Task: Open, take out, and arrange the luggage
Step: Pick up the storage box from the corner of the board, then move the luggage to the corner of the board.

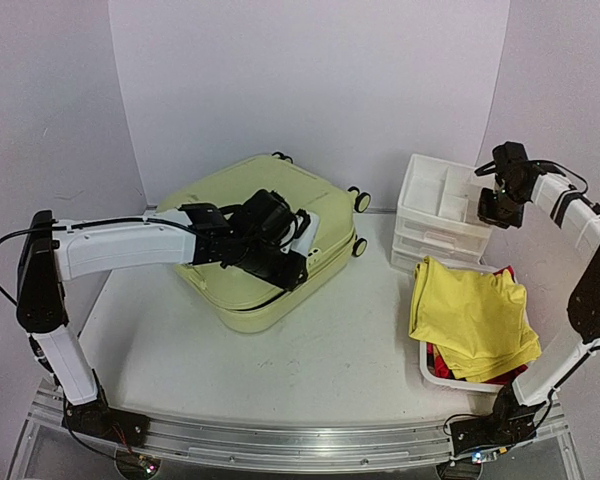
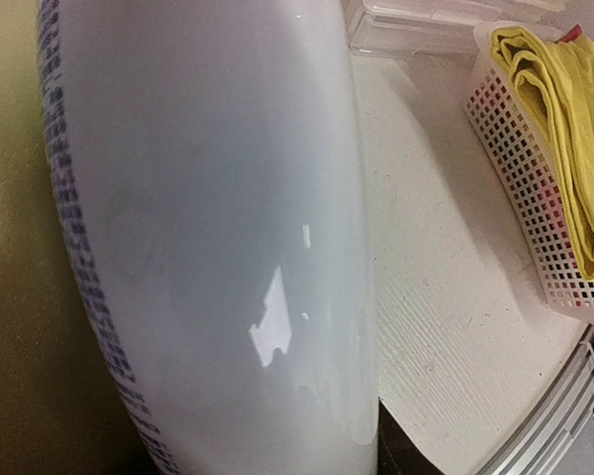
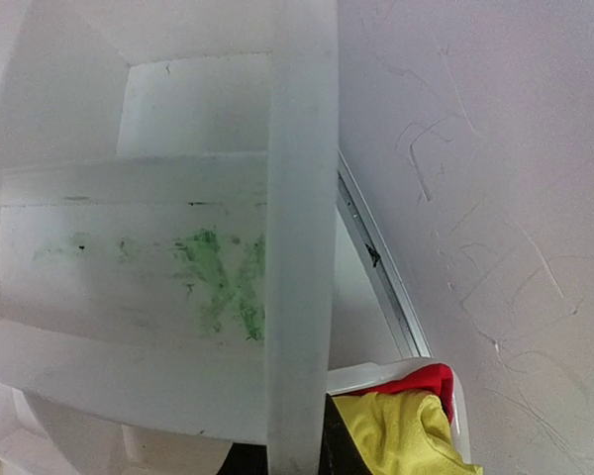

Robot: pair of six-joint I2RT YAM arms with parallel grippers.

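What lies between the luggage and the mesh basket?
Only bare tabletop, seen in the top view, separates the luggage from the basket.

The white tabletop (image 1: 310, 370) carried 3 things: the closed yellow-green luggage (image 1: 230, 185) at back left, a white drawer organizer (image 1: 435, 215) at back right, and a white mesh basket (image 2: 520, 178) just in front of that organizer.

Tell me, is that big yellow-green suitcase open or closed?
Closed. From above, the suitcase lies flat on the table with its two halves together, and none of its inside shows.
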